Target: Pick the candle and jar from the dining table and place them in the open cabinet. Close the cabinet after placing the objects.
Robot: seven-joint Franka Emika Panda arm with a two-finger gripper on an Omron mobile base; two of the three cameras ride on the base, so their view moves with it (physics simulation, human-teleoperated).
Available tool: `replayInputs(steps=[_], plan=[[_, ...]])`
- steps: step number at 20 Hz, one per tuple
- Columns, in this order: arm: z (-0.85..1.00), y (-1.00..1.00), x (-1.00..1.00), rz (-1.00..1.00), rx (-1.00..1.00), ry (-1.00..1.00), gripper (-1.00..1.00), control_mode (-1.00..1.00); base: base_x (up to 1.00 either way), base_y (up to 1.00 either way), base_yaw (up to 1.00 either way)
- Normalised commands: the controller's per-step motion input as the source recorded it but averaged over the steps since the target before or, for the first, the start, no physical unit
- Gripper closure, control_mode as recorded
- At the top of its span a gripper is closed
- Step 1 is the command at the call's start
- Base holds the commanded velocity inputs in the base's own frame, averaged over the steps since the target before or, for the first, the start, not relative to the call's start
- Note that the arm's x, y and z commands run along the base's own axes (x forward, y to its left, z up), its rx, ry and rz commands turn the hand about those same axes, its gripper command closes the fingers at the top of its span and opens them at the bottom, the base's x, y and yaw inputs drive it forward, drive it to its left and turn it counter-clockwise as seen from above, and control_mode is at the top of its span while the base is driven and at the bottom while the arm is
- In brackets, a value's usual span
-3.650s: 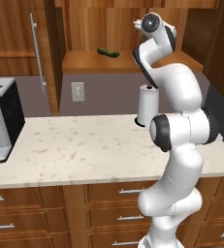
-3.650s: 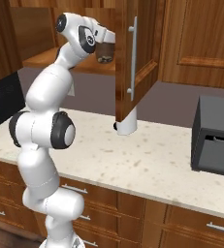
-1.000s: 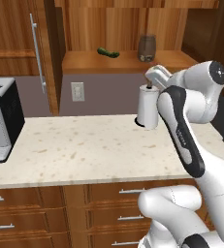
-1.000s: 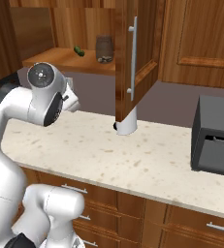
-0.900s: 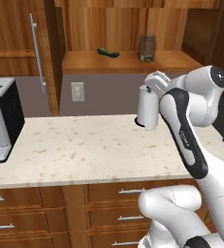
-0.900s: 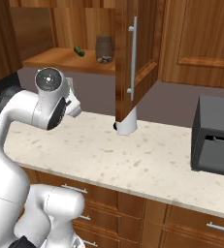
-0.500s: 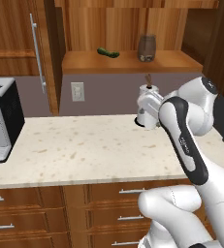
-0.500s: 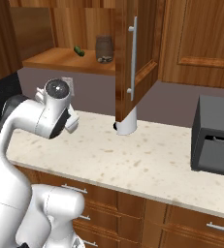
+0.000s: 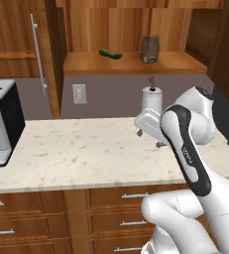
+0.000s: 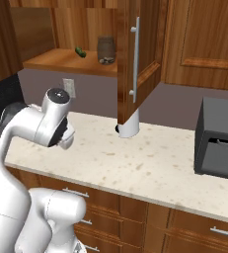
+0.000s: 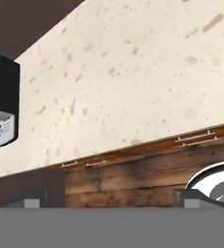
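From the base cameras I see the cabinet [image 9: 136, 62] standing open above the speckled counter [image 9: 81, 149], its warm brown wooden shelf exposed, with one panelled door [image 10: 137, 57] swung out toward me on the right and carrying a long vertical silver bar handle [image 10: 134, 59]. On that shelf sits the jar [image 9: 149, 49], a small squat dark brownish pot with a lidded top; it stands upright toward the right part of the shelf. In the right base view the same jar [image 10: 105, 49] shows just left of the open door's edge. Well to its left on the shelf lies a small dark green curved object [image 9: 110, 53]. Below the shelf, at the far side of the counter, the white paper-towel roll [image 9: 151, 99] stands upright against the wall, near the wall outlet [image 9: 79, 93]. A coffee machine [image 9: 1, 124] sits at the counter's left end, and a dark box appliance [image 10: 219, 143] at the right end. The arm is folded low over the counter, and its gripper [image 11: 113, 198] looks down along the countertop toward the drawer fronts; the two dark fingertips [image 11: 33, 197] stand wide apart with nothing between them, so the hand is spread and carrying nothing.
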Motion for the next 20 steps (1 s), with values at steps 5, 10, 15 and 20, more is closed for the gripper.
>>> replayInputs(steps=[5,10,15,20], plan=[[-0.03,0.0,-0.17,0.19,-0.04,0.11,-1.0,-1.0,0.0,0.0,0.0],[-0.02,0.0,-0.19,0.18,-0.27,0.11,-1.0,-1.0,0.0,0.0,0.0],[-0.01,-0.01,-0.28,0.12,-0.31,0.05,-1.0,-1.0,0.0,0.0,0.0],[-0.01,-0.21,-0.35,0.11,-0.25,0.0,-1.0,-1.0,0.0,0.0,0.0]])
